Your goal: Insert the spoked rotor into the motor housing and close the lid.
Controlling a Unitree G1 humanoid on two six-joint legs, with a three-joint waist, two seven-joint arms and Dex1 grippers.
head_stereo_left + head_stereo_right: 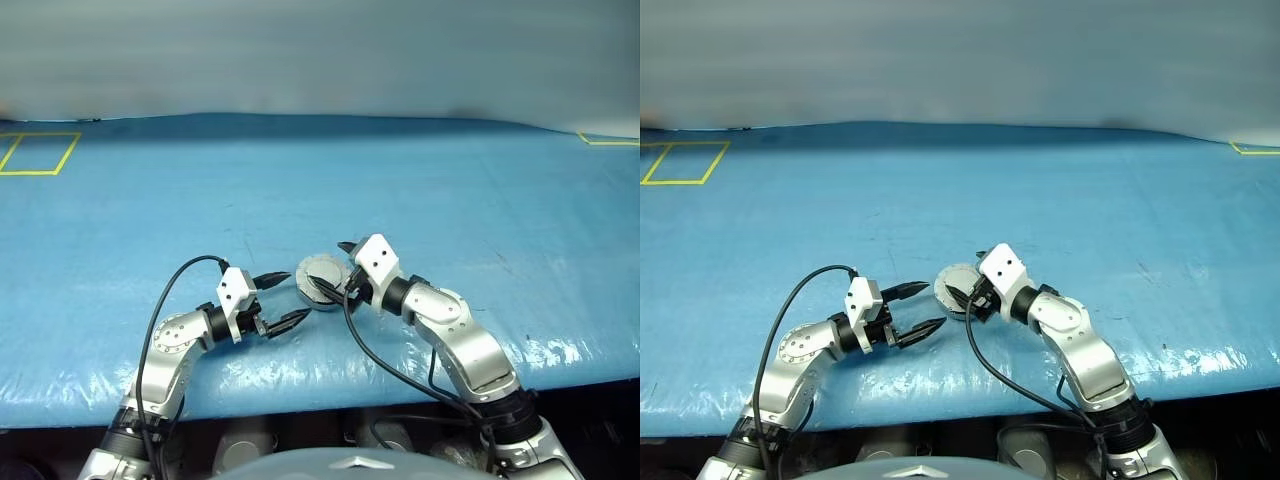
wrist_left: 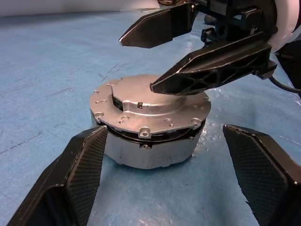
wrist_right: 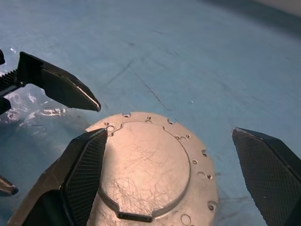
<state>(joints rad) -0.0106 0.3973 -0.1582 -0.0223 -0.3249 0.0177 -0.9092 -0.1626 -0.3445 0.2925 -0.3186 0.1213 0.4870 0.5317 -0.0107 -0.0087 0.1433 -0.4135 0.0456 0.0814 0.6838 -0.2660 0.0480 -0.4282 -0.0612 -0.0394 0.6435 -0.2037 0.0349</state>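
Right gripper (image 1: 343,268) hovers spread over the lid (image 3: 155,174), nothing pinched. Lid lies not fully shut on the motor housing (image 2: 149,149), which sits on the blue table (image 1: 420,190) near its front edge, about midway along it. Left gripper (image 1: 282,299) spread just beside housing, fingers (image 2: 77,174) pointing toward it, not touching.

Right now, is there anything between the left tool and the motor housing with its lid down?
Nothing visible does. The left tool is open and faces the motor housing across bare blue table cover. The lid lies not fully shut on top. The right tool hangs open over the lid, above that path, not in it.
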